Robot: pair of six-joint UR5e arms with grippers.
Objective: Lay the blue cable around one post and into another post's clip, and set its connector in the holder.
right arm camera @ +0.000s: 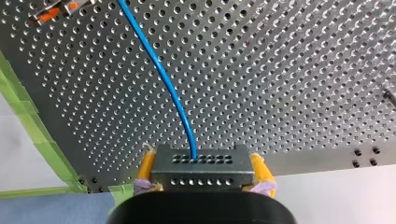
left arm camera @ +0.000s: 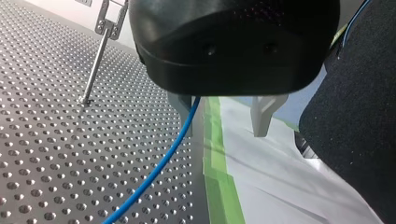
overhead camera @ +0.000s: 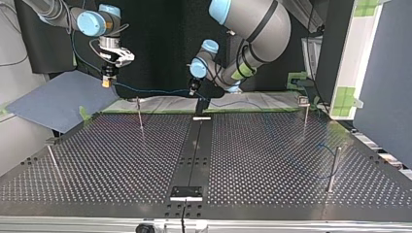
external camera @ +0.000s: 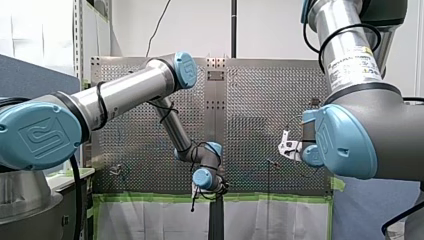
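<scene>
Both arms hung over the taped edge of the counter (overhead camera: 121, 160). The right hand (right arm camera: 201, 163) pinched the grey connector (right arm camera: 187, 175) between yellow pads (right arm camera: 261, 170); the left hand (left arm camera: 223, 128) stood spread, the blue cable (left arm camera: 159, 168) passing between its fingers (left arm camera: 262, 116) and hanging in a shallow curve above the counter.

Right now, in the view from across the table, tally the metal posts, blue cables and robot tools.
Posts: 4
Blue cable: 1
Tools: 2
Total: 7
</scene>
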